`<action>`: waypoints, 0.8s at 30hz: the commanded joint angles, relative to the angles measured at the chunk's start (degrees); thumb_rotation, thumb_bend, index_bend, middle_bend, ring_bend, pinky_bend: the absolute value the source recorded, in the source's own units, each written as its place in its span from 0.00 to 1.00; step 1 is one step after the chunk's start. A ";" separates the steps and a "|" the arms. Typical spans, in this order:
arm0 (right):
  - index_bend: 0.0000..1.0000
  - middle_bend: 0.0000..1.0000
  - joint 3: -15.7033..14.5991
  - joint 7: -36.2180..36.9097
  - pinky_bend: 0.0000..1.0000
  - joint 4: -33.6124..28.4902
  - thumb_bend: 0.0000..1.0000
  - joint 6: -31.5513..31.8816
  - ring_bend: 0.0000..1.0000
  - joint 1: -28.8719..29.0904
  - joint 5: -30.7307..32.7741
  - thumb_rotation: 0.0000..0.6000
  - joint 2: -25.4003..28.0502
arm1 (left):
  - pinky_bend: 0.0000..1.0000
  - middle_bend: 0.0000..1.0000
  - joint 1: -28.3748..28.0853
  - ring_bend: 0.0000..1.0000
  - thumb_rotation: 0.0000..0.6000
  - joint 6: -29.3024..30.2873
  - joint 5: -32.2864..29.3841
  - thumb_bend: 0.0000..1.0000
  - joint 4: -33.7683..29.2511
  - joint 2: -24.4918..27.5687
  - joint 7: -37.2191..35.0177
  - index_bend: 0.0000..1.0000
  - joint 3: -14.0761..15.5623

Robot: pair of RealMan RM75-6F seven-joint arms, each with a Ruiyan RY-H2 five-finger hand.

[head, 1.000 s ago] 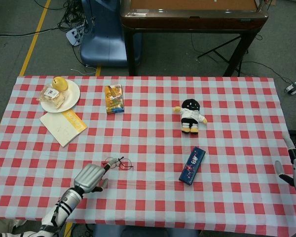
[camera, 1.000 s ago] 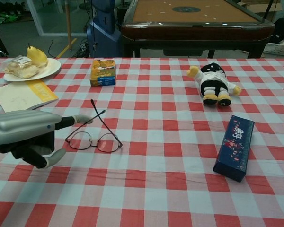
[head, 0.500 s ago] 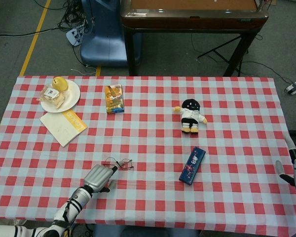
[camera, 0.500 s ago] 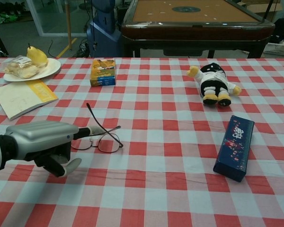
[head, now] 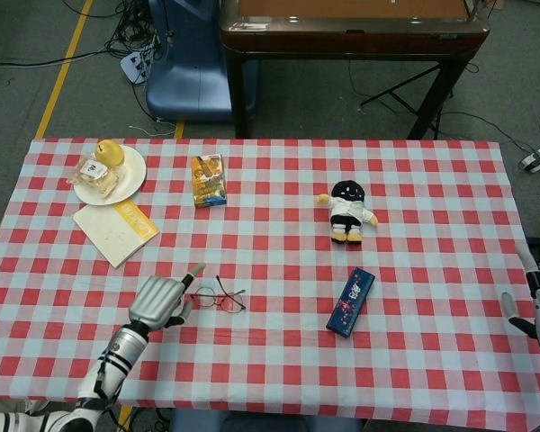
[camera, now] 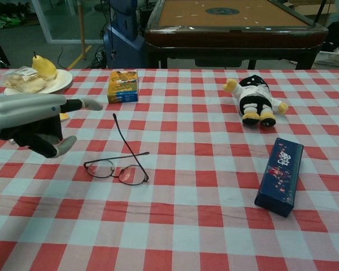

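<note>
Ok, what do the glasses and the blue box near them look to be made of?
Glasses: thin dark wire frame, probably metal, with clear lenses that let the checks show through. Blue box: flat faces and sharp edges with a printed pattern, likely card or thin tin; the finish looks slightly glossy, but I can't tell which.

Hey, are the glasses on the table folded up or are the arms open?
Partly open. On the glasses, one arm sticks up and away from the lenses, and the other lies across behind them.

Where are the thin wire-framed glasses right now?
The thin wire-framed glasses lie on the red-and-white checked tablecloth near its front edge, left of centre in both views, just right of the left hand and well left of the dark blue box.
</note>
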 commanded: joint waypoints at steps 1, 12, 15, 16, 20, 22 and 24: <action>0.00 0.17 -0.01 -0.15 0.19 -0.04 0.39 -0.05 0.10 0.06 -0.07 1.00 -0.03 | 1.00 1.00 2.51 1.00 0.89 3.50 5.20 0.60 -2.77 2.59 -2.69 0.00 0.34; 0.00 0.17 0.03 -0.83 0.19 -0.77 0.39 -0.03 0.10 0.07 -0.07 1.00 0.23 | 1.00 1.00 3.68 1.00 0.94 2.59 15.05 0.60 -4.41 -0.18 -3.08 0.00 3.90; 0.00 0.17 0.01 -0.76 0.19 -0.65 0.39 -0.12 0.10 -0.01 0.13 1.00 0.21 | 1.00 1.00 3.54 1.00 0.94 1.98 14.92 0.60 -4.35 -1.57 -2.19 0.00 4.17; 0.00 0.17 0.04 -0.86 0.19 -0.47 0.39 -0.13 0.10 -0.02 0.24 1.00 0.13 | 1.00 1.00 3.47 1.00 0.94 1.69 14.55 0.60 -4.18 -2.29 -1.56 0.00 4.29; 0.00 0.17 0.13 -1.85 0.19 0.21 0.39 -0.28 0.10 0.06 0.56 1.00 -0.35 | 1.00 1.00 2.90 1.00 0.96 0.53 12.51 0.60 -3.42 -4.83 0.31 0.00 4.13; 0.00 0.17 0.14 -1.78 0.19 0.26 0.39 -0.27 0.10 0.07 0.52 1.00 -0.32 | 1.00 1.00 2.67 1.00 0.97 0.19 11.60 0.60 -2.91 -5.80 0.78 0.00 3.88; 0.00 0.17 0.21 -1.72 0.19 0.33 0.39 -0.16 0.10 0.03 0.55 1.00 -0.29 | 1.00 1.00 2.36 1.00 0.99 -0.29 10.26 0.60 -2.12 -6.81 1.09 0.00 3.51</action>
